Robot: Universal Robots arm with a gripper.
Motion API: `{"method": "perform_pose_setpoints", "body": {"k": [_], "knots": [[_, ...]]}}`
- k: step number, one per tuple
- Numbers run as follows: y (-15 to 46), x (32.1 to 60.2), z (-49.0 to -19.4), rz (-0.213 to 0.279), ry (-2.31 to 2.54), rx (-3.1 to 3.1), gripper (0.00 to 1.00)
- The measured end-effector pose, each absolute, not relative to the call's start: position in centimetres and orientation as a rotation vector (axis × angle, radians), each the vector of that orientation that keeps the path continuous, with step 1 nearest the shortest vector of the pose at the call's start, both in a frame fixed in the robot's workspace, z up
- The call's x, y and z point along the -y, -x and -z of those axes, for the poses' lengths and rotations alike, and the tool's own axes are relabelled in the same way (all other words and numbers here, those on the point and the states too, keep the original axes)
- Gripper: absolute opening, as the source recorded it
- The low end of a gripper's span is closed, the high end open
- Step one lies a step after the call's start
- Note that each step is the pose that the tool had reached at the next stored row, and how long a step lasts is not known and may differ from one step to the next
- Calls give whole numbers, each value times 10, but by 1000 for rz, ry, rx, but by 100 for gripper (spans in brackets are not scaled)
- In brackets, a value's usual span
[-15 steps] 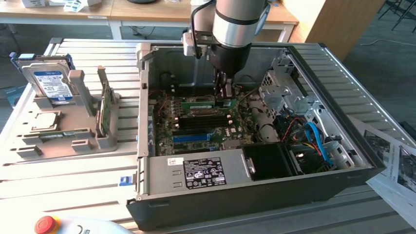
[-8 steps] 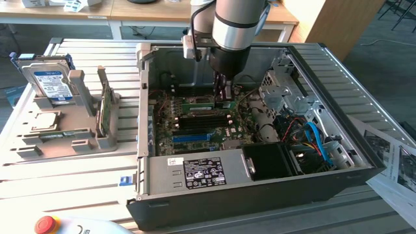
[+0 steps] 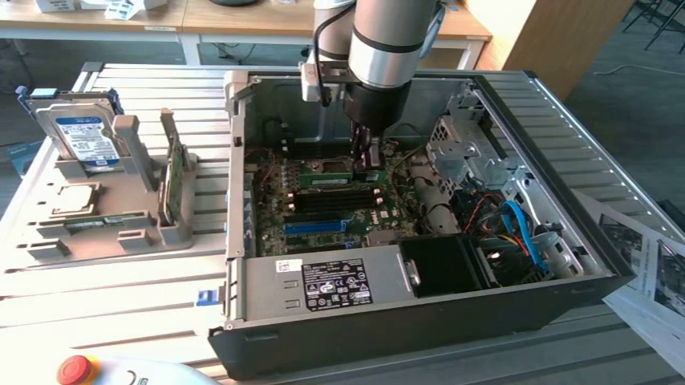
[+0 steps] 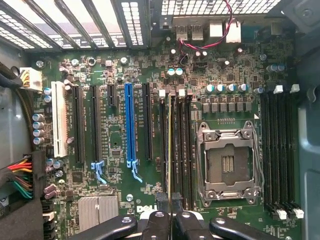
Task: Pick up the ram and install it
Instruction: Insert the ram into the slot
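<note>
We risk jamming the thin green ram stick (image 4: 169, 145), pinched tight in our closed claw (image 3: 370, 170) at one o'clock from the exterior view's long blue plastic slot (image 3: 316, 227), if it tilts.

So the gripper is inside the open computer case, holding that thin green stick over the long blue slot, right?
Not quite. The wrist view shows the gripper, shut on the ram, holding it edge-on over the black slots beside the processor socket; the blue slot lies a few slots away. It is indeed inside the open computer case.
</note>
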State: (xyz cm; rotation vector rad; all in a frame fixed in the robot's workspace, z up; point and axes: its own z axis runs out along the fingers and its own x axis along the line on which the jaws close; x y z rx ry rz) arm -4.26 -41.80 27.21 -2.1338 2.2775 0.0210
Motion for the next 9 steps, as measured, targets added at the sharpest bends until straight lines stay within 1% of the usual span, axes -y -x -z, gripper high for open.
{"method": "perform_pose_setpoints", "body": {"k": [9], "knots": [[43,418,-272,-21,2147,-2265,12]]}}
